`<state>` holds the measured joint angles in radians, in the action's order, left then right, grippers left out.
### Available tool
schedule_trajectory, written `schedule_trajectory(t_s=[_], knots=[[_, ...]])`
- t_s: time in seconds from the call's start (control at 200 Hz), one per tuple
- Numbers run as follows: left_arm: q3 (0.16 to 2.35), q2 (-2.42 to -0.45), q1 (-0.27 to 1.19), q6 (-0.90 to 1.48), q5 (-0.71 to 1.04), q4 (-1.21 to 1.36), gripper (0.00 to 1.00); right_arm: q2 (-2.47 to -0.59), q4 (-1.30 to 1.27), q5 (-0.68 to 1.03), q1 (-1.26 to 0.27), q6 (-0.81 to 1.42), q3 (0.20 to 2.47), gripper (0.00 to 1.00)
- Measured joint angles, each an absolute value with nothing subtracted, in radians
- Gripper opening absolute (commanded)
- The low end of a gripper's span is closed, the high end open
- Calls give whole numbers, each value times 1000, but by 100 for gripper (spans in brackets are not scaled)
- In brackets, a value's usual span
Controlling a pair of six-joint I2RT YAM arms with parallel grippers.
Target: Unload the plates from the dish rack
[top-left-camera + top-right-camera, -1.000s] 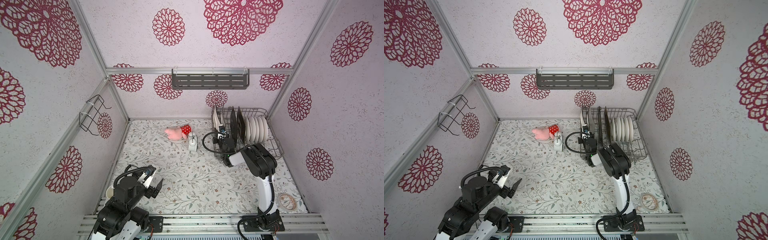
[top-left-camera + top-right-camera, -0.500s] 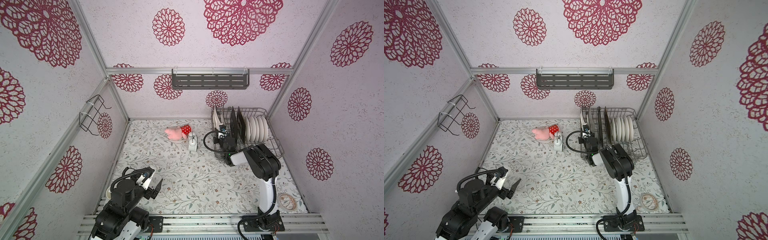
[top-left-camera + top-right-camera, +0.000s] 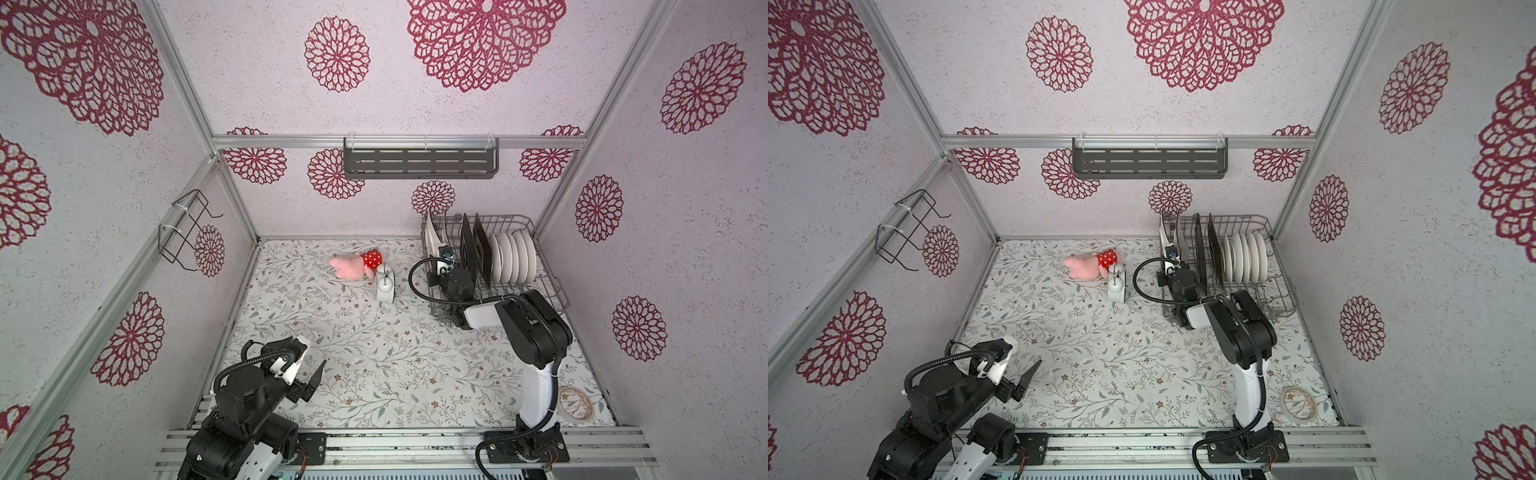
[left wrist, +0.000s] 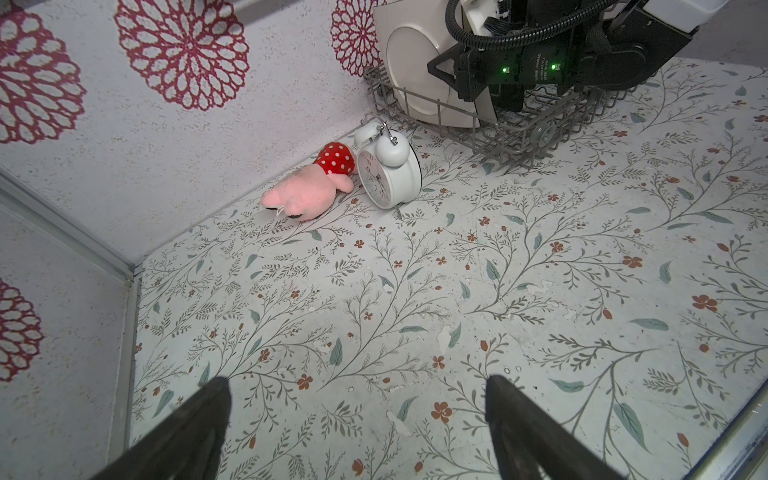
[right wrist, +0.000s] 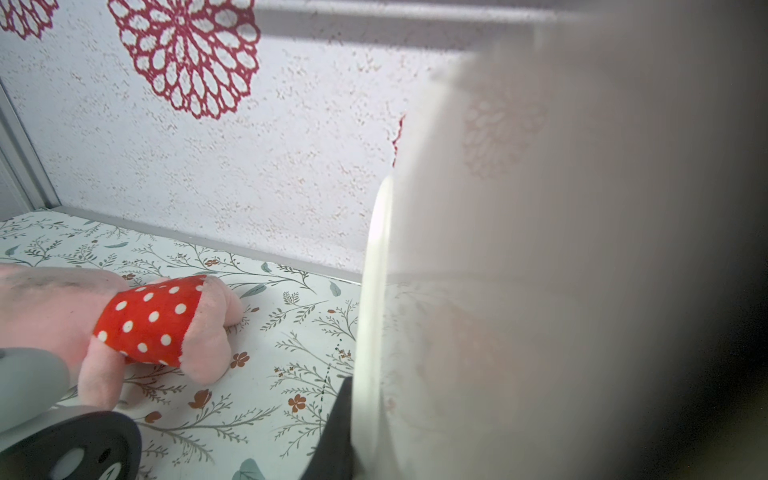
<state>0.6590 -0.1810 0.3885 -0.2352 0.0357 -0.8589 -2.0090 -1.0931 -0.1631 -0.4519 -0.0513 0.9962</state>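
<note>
In both top views the left tool (image 3: 309, 365) sits at the lower left of the frame, above the flowered surface (image 3: 395, 353). Its jaws are spread wide and hold nothing; in the left wrist view the two dark fingers (image 4: 195, 432) stand far apart at the bottom edge, with bare surface between them.

Near the upper middle of a top view a pink plush toy (image 3: 351, 266) in a red dotted dress lies on the surface. A white alarm clock (image 3: 385, 283) stands just beside it, to the right, touching or nearly touching the toy.

Right of centre in both top views stands the rack (image 3: 540, 282), pushed into the far right corner. Along it, left to right, stand a white plate (image 3: 432, 239) at its left end, two dark square plates (image 3: 482, 253) on edge, then a row of round white plates (image 3: 513, 257) packed close together.

The right tool (image 3: 445, 259) reaches into the rack's left end, beside the white plate. Its jaws are nearly closed. The right wrist view shows one dark finger (image 5: 336, 428) pressed against the blurred pale edge of the white plate (image 5: 374, 311), which fills the right of that frame; the other finger is hidden behind it, so the grip seems to be on this plate.

At the lower right of a top view a roll of tape (image 3: 575, 405) lies flat on the surface, well apart from the rack.
</note>
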Motion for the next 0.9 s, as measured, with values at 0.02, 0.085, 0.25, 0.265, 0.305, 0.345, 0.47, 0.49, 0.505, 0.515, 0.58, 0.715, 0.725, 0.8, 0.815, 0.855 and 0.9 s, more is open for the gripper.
schedule_trajectory(t_s=[0.02,0.085,0.25,0.265,0.305,0.345,0.47,0.49,0.505,0.515,0.58,0.715,0.725,0.8,0.815,0.855,0.9], knots=[[659,-181,389,-235,36,-859,98,-2007,-1089,-162,-451,-51,996,0],[659,-180,389,-236,40,-859,97,-1999,-1073,-159,-451,-51,996,0],[659,-168,389,-236,40,-859,97,-1970,-1026,-152,-450,-49,997,0],[659,-168,389,-236,40,-859,97,-1968,-1023,-152,-450,-49,997,0],[659,-168,389,-236,40,-859,97,-1964,-1014,-152,-450,-49,998,0],[659,-170,389,-236,40,-859,97,-1960,-1002,-152,-451,-48,1001,0],[659,-170,389,-236,44,-860,97,-1946,-959,-149,-450,-43,1014,0],[659,-170,389,-236,44,-860,97,-1943,-955,-148,-450,-43,1015,0],[659,-170,389,-236,44,-860,98,-1941,-950,-147,-450,-43,1015,0],[659,-170,389,-236,44,-860,98,-1939,-946,-146,-450,-43,1015,0],[659,-169,389,-236,44,-860,97,-1925,-927,-141,-449,-43,1015,0],[659,-160,389,-236,44,-859,98,-1887,-864,-129,-450,-73,1015,0],[659,-159,389,-236,44,-859,97,-1884,-859,-128,-450,-76,1015,0],[659,-155,389,-236,46,-859,97,-1868,-828,-123,-450,-88,1015,0],[659,-154,389,-236,46,-859,97,-1867,-824,-121,-450,-89,1015,0],[659,-152,389,-236,48,-859,97,-1858,-811,-119,-450,-93,1015,0],[659,-147,389,-237,51,-860,97,-1848,-795,-116,-450,-96,1015,0]])
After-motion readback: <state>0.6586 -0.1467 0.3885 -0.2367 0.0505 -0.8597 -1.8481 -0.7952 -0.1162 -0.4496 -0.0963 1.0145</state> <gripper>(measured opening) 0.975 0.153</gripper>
